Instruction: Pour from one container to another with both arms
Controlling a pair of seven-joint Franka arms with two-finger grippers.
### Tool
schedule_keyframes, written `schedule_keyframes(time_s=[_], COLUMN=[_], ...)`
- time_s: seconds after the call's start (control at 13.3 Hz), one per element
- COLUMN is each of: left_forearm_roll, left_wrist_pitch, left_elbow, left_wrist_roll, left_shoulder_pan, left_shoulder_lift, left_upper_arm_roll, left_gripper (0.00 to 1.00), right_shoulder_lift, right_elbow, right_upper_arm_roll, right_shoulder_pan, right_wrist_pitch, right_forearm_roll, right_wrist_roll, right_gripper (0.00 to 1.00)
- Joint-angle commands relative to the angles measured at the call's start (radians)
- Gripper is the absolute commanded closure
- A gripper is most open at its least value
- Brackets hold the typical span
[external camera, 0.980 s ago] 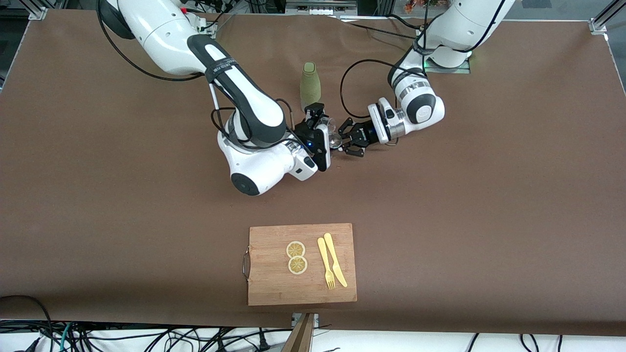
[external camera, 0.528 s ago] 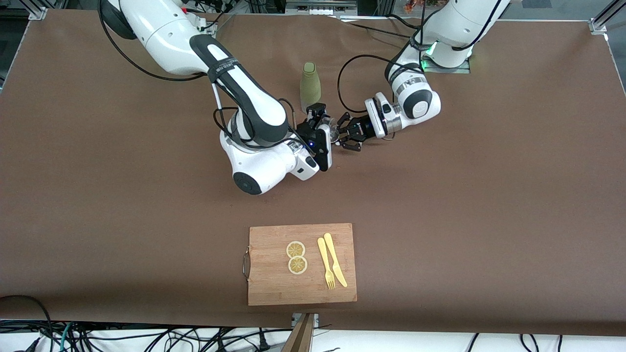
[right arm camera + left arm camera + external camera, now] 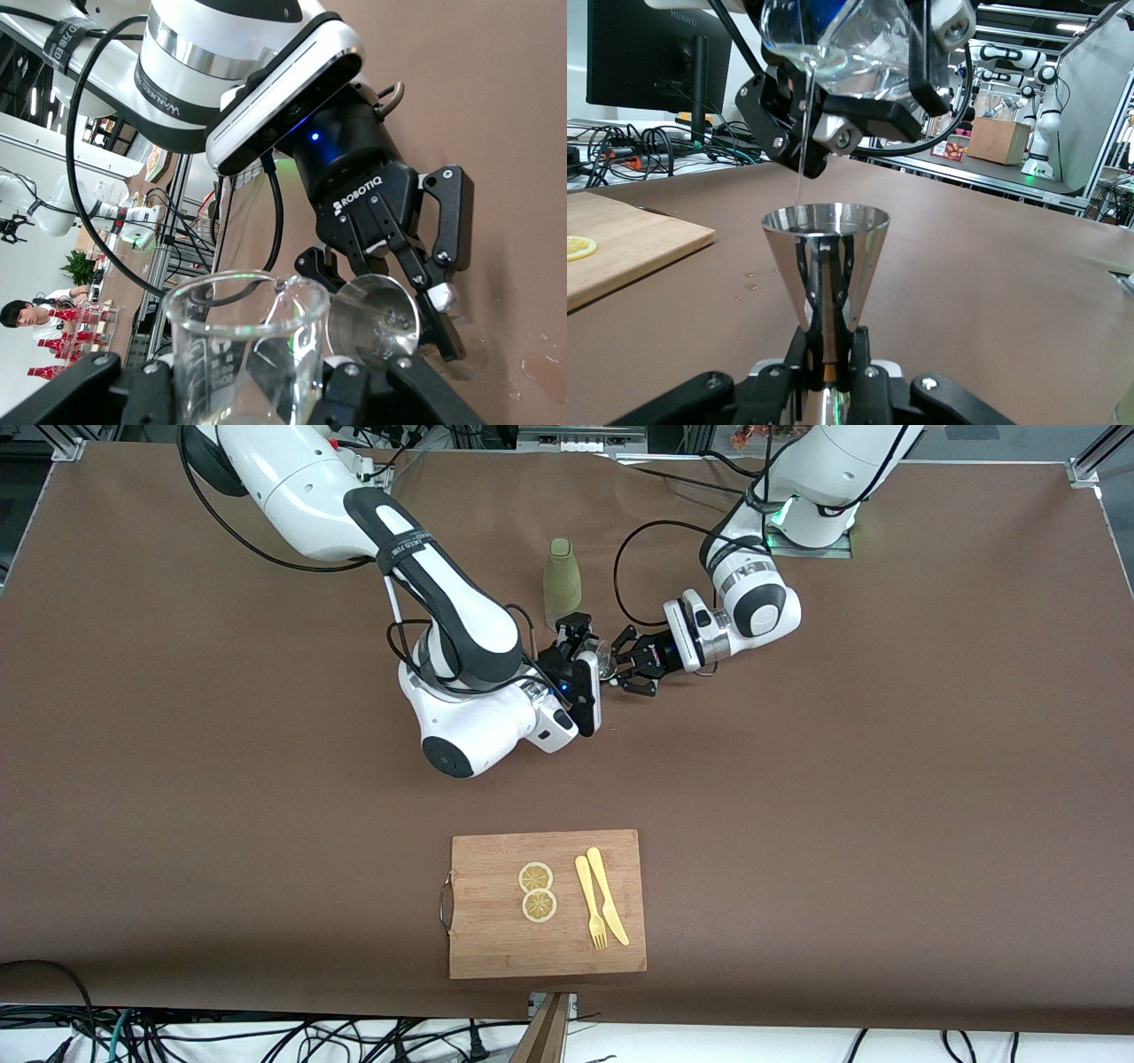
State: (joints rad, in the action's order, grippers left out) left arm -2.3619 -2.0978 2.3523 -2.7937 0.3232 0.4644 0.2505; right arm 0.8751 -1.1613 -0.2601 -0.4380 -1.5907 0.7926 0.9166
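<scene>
My right gripper is shut on a clear glass beaker, tipped over a steel cone-shaped measuring cup. A thin stream of water falls from the beaker's lip into the cup. The left gripper is shut on the cup's narrow waist and holds it upright just under the beaker. In the front view the left gripper meets the right one over the middle of the table, and the cup shows between them. The right wrist view shows the left gripper with the cup.
A green bottle stands upright on the brown table, farther from the front camera than the grippers. A wooden cutting board near the table's front edge carries two lemon slices, a yellow fork and a knife. Water drops lie on the table.
The left gripper has brought the cup closer to the beaker, toward the right arm's end. The right arm has barely shifted.
</scene>
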Motion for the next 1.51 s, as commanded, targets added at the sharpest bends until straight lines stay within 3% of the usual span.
schedule_keyframes(time_s=[0.0,0.6,0.83,1.06,1.21,1.43], left_forearm_roll=[-0.062,-0.062,-0.062,-0.047,0.033,0.295], left_wrist_pitch=[0.03,0.038,0.038,0.042,0.073,0.145], left_elbow=[0.039,0.039,0.039,0.047,0.053,0.05], left_wrist_roll=[-0.234,-0.23,-0.227,-0.211,-0.202,-0.071], left_shoulder_pan=[-0.013,-0.016,-0.039,-0.097,-0.185,-0.344], left_shoulder_lift=[-0.021,-0.024,-0.035,-0.033,-0.027,-0.026], left_upper_arm_roll=[0.01,0.01,0.01,0.012,0.03,0.029], left_gripper=[1.0,1.0,1.0,1.0,1.0,1.0], right_shoulder_lift=[0.004,-0.01,-0.069,-0.117,-0.165,-0.221], right_elbow=[0.014,0.012,0.012,0.012,-0.02,-0.09], right_upper_arm_roll=[-0.002,-0.002,-0.001,0.001,0.004,0.012], right_shoulder_pan=[-0.007,0.005,0.008,0.088,0.172,0.296], right_wrist_pitch=[-0.002,0.058,0.112,0.21,0.274,0.319], right_forearm_roll=[-0.016,-0.058,-0.105,-0.116,-0.119,-0.104], right_wrist_roll=[-0.016,0.194,0.28,0.405,0.52,0.72], right_gripper=[1.0,1.0,1.0,1.0,1.0,1.0])
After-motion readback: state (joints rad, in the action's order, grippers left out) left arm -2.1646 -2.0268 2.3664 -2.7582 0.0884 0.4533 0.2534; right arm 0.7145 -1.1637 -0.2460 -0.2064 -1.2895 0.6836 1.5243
